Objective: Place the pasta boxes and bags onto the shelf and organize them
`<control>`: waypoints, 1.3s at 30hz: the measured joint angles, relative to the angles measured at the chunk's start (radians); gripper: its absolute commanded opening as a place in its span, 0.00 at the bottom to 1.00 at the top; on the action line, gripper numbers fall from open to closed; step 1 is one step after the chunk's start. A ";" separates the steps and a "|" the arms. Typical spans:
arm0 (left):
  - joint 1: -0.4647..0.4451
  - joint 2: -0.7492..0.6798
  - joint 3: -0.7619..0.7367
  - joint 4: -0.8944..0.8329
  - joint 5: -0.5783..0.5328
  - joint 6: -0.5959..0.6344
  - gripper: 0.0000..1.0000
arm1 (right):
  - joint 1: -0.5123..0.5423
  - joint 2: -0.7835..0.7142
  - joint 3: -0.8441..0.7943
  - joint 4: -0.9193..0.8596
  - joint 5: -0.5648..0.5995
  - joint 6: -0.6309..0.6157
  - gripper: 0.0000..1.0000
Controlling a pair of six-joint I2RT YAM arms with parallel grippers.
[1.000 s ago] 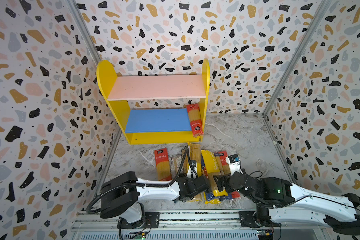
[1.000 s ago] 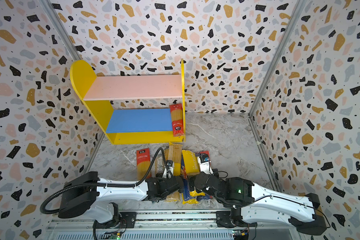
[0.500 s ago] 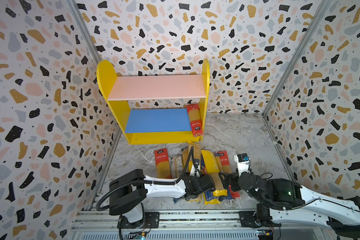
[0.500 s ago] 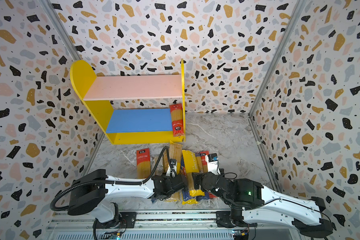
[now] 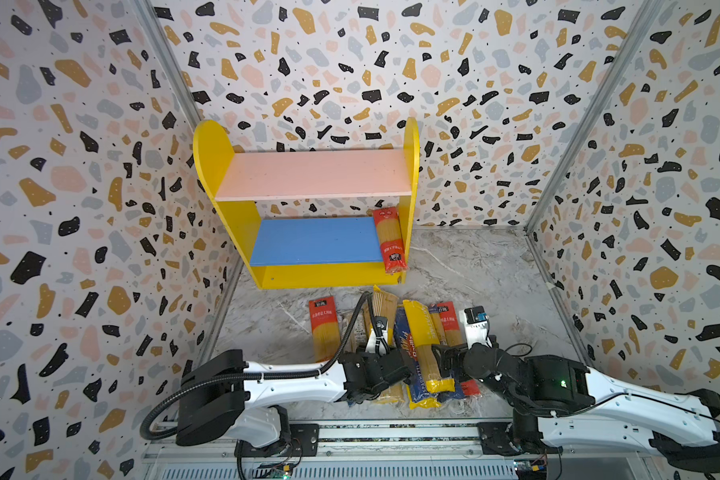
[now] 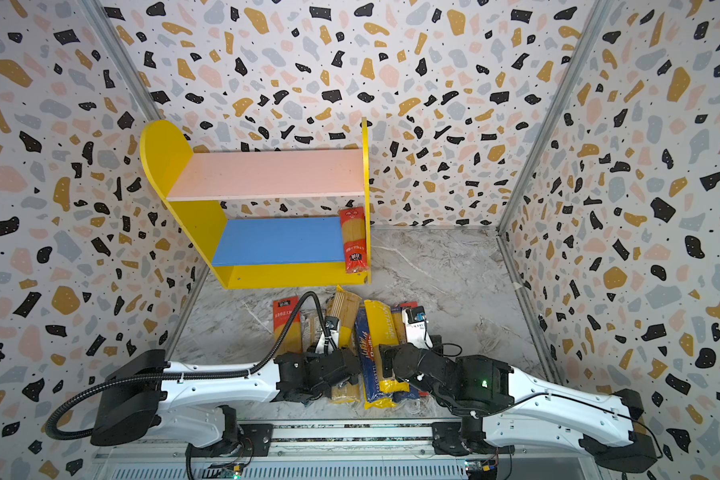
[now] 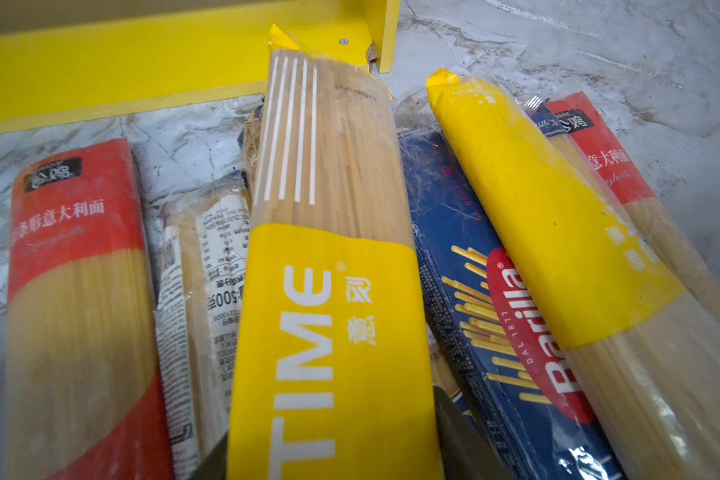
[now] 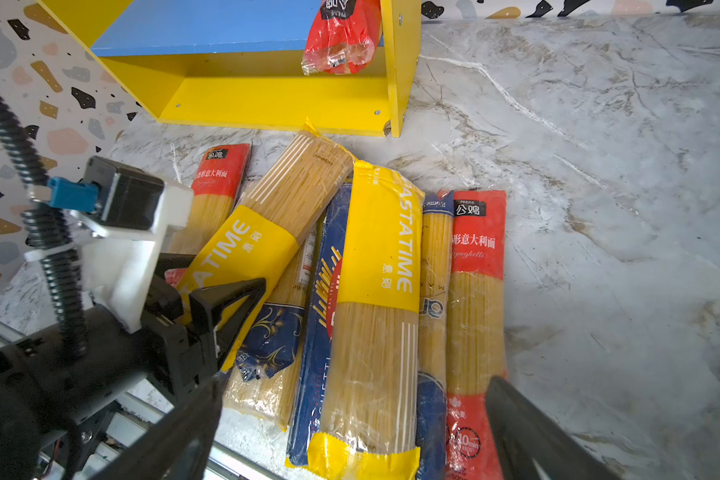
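Left wrist view has the left hand (image 7: 329, 432) closed part-way on the near end of a yellow-banded pack (image 7: 329, 291), a finger against each long side. Gripping across the narrow width suits so long a bag, and it lies topmost, so it should lift clear. The right hand (image 8: 354, 384) hangs wide open over a second yellow pack (image 8: 375, 332), holding nothing. One red pack (image 5: 389, 239) lies on the blue board (image 5: 312, 241) of the shelf (image 5: 308, 274), tight to the right panel, leaving room; the other packs (image 5: 323, 328) lie on the bench (image 5: 495, 282) just in front
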 measured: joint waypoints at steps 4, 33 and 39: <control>0.000 -0.056 -0.039 0.004 -0.008 0.030 0.00 | -0.007 0.022 0.014 0.018 -0.001 -0.018 0.99; 0.080 0.084 -0.051 0.173 0.074 0.207 0.71 | -0.135 0.066 0.027 0.134 -0.123 -0.110 0.99; 0.092 0.111 -0.039 0.163 0.124 0.235 0.80 | -0.158 0.050 0.014 0.136 -0.136 -0.110 0.99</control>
